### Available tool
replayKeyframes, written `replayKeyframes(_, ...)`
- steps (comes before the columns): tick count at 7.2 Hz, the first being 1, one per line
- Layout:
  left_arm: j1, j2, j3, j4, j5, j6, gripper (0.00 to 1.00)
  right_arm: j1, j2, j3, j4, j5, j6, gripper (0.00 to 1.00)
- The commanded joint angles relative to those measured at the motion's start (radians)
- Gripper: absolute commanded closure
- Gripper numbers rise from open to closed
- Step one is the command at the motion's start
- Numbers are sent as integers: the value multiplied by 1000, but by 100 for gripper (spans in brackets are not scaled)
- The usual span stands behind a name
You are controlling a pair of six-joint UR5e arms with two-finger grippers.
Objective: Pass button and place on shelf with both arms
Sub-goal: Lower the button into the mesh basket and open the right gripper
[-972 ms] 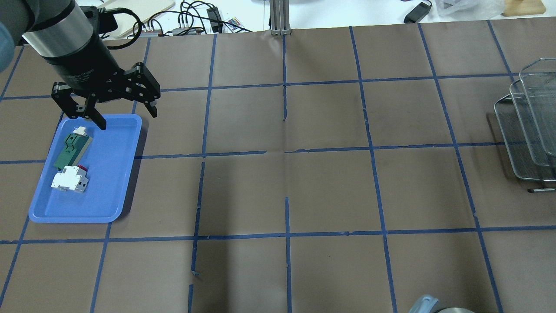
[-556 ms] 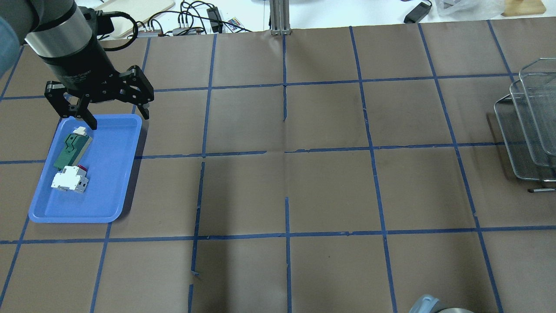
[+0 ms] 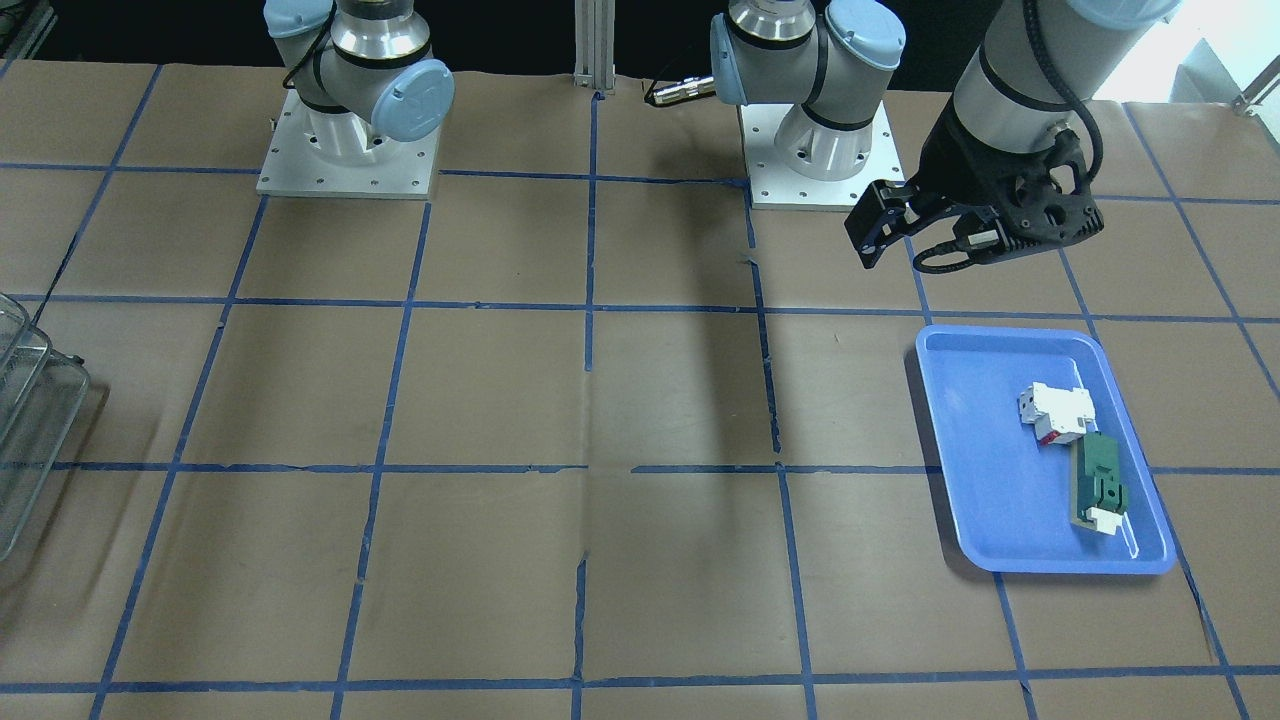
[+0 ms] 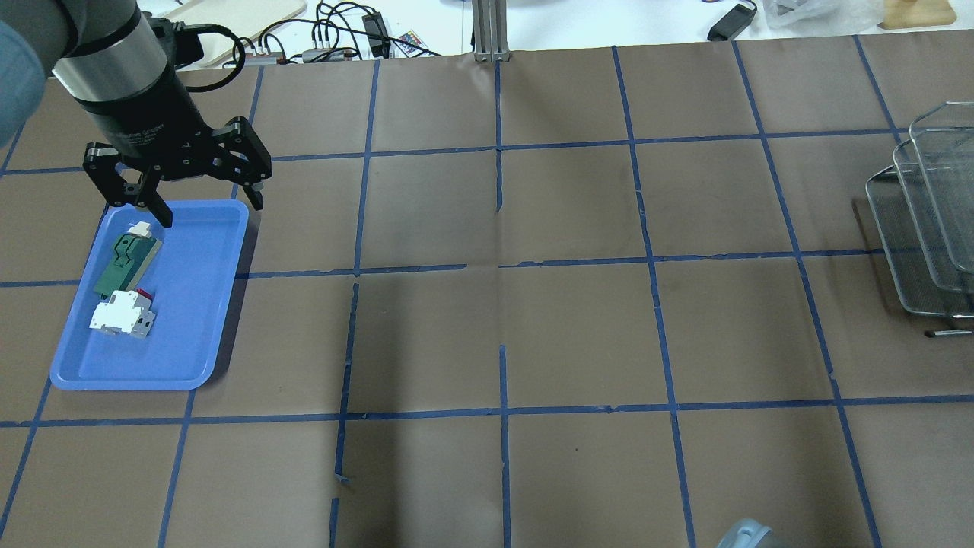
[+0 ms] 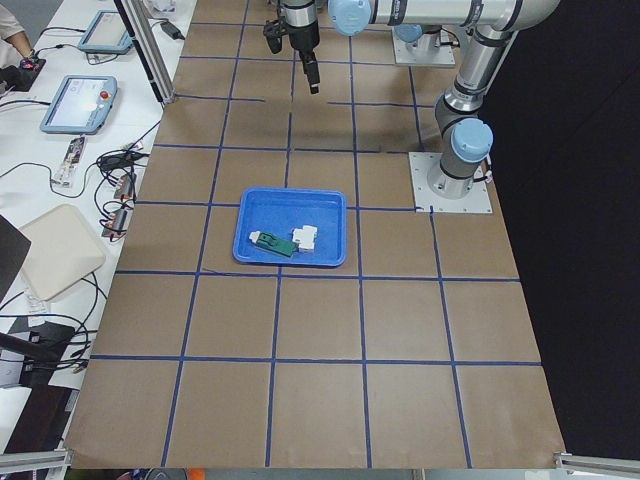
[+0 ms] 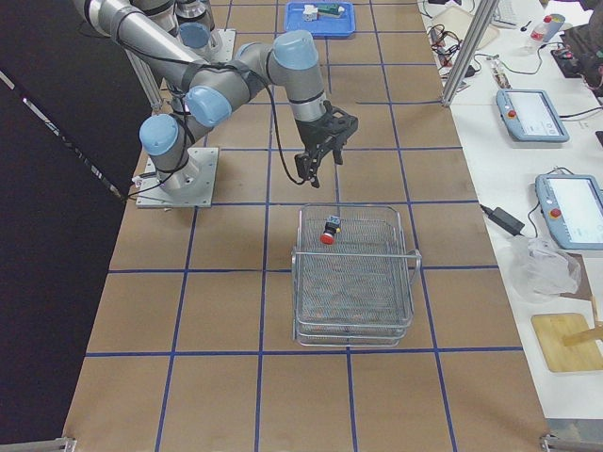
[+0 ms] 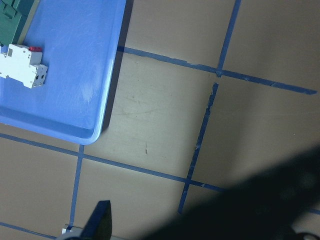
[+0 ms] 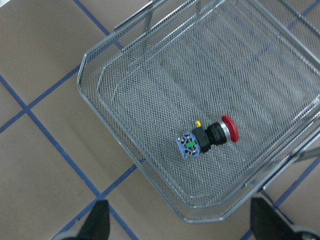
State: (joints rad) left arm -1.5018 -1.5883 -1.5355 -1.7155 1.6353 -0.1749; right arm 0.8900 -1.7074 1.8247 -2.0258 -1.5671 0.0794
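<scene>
- Nudging the left gripper [image 4: 210, 211] slightly since before, over the table beside the tray (wide, empty).
- Hovering the right gripper [image 6: 320, 165], also wide, by the shelf [image 6: 356, 282].
- Resting the button [image 8: 207, 137] sideways on its mesh.

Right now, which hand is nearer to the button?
Right. The right hand hangs close by the shelf where the button lies; the left hand is far off, at the blue tray.

Pretty clearly a robotics lab: robot arms [image 3: 812, 70] are sitting bolted onto a big worktop [image 3: 500, 400] that's wearing brown paper and a blue tape grid [image 3: 590, 305], while teach pendants [image 6: 532, 115] and cables [image 4: 332, 30] are lying on white side benches [image 6: 476, 151].
</scene>
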Motion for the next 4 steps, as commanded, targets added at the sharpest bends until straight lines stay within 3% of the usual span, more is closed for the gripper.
replayKeyframes(1, 0, -2, 0, 2, -2, 0, 0, 45, -66, 1, 157, 34, 200, 0)
replayKeyframes(3, 0, -5, 2, 4, -3, 0, 0, 198, -98, -2, 333, 32, 261, 0)
replayKeyframes(4, 0, -9, 0, 4, -2, 0, 0, 322, -97, -1, 357, 24, 254, 0)
